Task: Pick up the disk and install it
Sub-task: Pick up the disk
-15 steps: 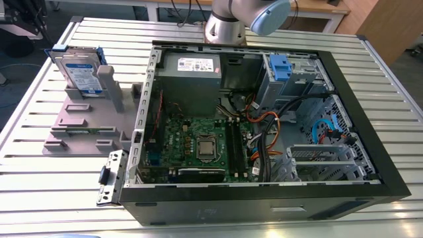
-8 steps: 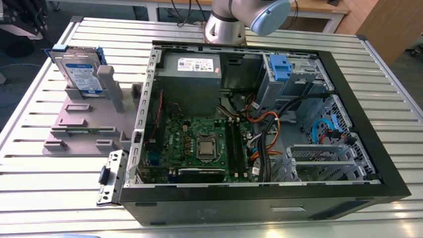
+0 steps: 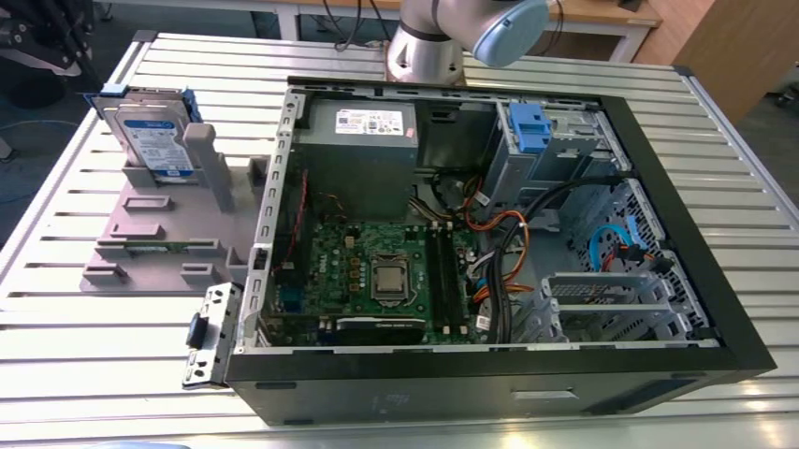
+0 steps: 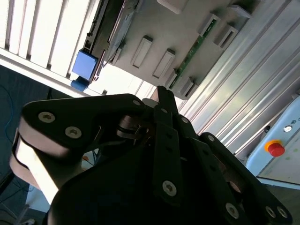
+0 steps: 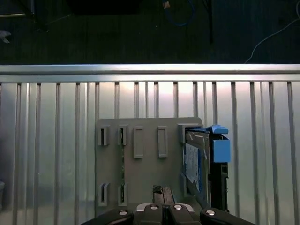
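While the arm hangs still in the air, the big slatted metal bench takes up most of the floor space, silver ribs running right across it. On it lies the open computer case, black-walled, side panel off, innards on show. There is a green motherboard in the middle, a grey power supply box at the back, and a bare blue clip up in the drive bay.

Now over to the exterior view's left: a grey holder block sits flat on the bench just beside the case, with raised slots along it. And there's our disk, standing on edge in the holder's far end. It shows a silver body, a white label with a blue band, and a blue bracket around it. It is resting in the block, nowhere near the case's bay.

In the first wrist view we're looking straight down on that holder, the disk edge-up along one side of it. The pincer hangs above the block, clear of the disk and touching nothing. Its black fingers are drawn narrow, pressed together with nothing between them. The second wrist view shows the same, with the pincer coming to a single slim tip over the grey block.
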{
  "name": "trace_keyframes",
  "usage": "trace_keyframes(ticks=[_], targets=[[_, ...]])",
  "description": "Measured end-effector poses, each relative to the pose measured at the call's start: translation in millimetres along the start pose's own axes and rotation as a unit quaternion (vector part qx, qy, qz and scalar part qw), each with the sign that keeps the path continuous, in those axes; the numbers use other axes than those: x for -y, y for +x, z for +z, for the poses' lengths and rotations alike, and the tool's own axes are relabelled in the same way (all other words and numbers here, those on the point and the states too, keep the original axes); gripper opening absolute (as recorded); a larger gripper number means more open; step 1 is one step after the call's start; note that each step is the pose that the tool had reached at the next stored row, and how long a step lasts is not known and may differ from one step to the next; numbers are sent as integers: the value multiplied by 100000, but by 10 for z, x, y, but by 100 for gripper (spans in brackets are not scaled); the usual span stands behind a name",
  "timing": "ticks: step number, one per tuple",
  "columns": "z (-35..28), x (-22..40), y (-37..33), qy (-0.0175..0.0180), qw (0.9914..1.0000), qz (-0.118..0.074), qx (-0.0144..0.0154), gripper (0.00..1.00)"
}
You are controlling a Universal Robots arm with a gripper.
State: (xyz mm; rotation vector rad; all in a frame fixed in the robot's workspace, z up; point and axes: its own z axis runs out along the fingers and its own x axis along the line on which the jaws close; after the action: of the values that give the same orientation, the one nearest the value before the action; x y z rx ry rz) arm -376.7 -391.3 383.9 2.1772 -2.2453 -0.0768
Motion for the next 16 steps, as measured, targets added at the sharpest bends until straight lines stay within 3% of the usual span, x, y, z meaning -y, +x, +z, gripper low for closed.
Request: trace_keyframes(ticks=[10, 12, 15, 16], targets=[[2, 0, 0, 5, 100000, 260, 138, 11], [1, 0, 0, -1, 100000, 265, 162, 17], [2, 0, 0, 3, 99999, 260, 204, 35], [1, 0, 0, 1, 99999, 258, 216, 35]])
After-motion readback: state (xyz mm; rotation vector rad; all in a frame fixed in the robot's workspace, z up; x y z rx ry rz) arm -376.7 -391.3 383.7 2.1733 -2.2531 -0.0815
